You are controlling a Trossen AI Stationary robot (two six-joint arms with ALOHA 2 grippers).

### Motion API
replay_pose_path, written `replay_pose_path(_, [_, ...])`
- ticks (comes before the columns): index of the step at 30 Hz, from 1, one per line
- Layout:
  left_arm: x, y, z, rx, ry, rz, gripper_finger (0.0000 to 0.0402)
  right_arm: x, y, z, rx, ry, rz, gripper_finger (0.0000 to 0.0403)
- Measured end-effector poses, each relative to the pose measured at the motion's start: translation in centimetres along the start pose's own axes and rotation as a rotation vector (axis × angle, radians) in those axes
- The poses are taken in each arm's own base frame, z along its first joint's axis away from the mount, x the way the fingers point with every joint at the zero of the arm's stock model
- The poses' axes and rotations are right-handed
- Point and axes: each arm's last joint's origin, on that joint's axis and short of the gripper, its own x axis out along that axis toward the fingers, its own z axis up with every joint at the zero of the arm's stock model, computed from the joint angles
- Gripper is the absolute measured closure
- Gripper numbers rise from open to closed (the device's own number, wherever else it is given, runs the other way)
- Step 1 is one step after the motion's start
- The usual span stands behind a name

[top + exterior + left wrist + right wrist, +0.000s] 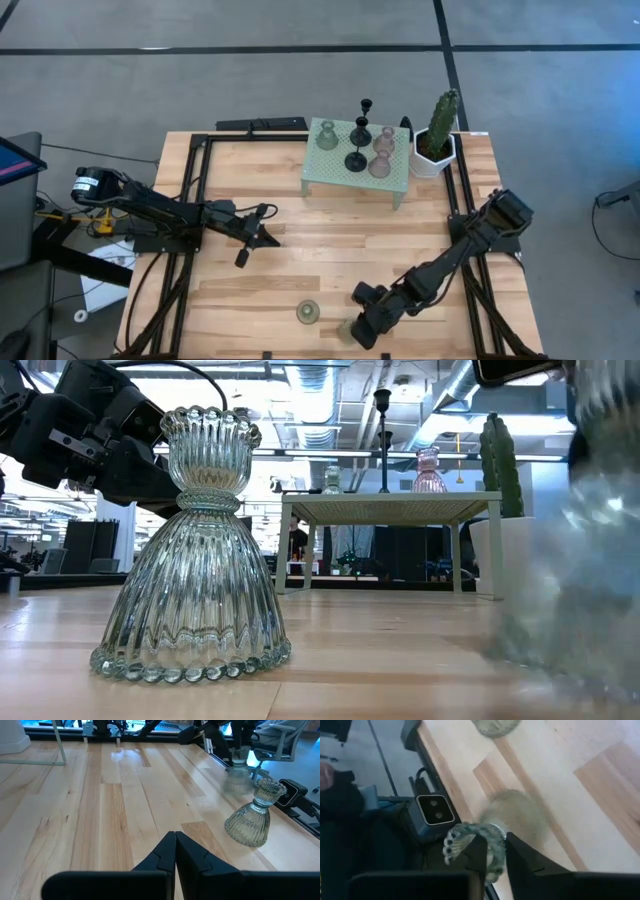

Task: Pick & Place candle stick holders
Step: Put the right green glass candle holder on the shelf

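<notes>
Now the right hand (492, 852) grips a green holder (477, 845) by its rim, beside another green holder (307, 312); left hand (175, 851) closed, farther away.

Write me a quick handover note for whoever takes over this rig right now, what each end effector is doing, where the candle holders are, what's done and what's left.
Right end effector: shut on a pale green holder by its rim, near the table's front edge.
Left end effector: shut, empty, over the table's left middle.
One pale green glass holder stands upright on the front of the table.
On the mint perforated stand at the back: one pale green holder, two black stemmed holders, two pinkish holders.
Done, apparently: one holder placed in front, a second in the grip.
Left, likely: set this one down, then the five on the stand.
</notes>
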Motion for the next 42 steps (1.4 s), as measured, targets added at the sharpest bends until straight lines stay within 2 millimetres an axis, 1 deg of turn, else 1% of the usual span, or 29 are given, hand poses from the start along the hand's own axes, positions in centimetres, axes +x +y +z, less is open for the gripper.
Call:
replay_pose_path(2, [0.0, 0.0, 0.0, 0.0, 0.0, 0.0, 0.0392, 0.0, 0.0, 0.0, -0.028, 0.001, 0.006, 0.0386])
replay_pose_path(7, [0.0, 0.0, 0.0, 0.0, 0.0, 0.0, 0.0392, 0.1, -0.2, 0.5, -0.046, -0.017, -0.005, 0.0381])
replay_pose_path(14, [0.0, 0.0, 0.0, 0.0, 0.0, 0.0, 0.0392, 0.1, -0.5, 1.5, -0.116, -0.051, -0.026, 0.0385])
replay_pose_path(22, [0.0, 0.0, 0.1, 0.003, -0.013, 0.0, 0.0392, -0.2, -1.1, 3.5, -0.161, -0.085, -0.085, 0.0385])
replay_pose_path(27, [0.0, 0.0, 0.5, 0.012, -0.05, 0.001, 0.0391, -1.0, -1.2, 4.9, -0.206, -0.066, -0.184, 0.0385])
replay_pose_path(29, [0.0, 0.0, 0.5, 0.013, -0.053, 0.001, 0.0389, -1.6, -1.3, 5.5, -0.219, -0.088, -0.221, 0.0385])
replay_pose_path(34, [0.0, 0.0, 0.6, 0.014, -0.059, 0.001, 0.0364, -2.8, -1.7, 6.5, -0.256, -0.132, -0.275, 0.0385])
replay_pose_path(37, [0.0, 0.0, 0.6, 0.015, -0.062, 0.001, 0.0336, -3.3, -2.0, 7.5, -0.271, -0.151, -0.283, 0.0387])
replay_pose_path(42, [0.4, 0.1, 1.7, 0.023, -0.1, 0.0, 0.0284, -4.1, -2.4, 9.5, -0.284, -0.192, -0.283, 0.0387])
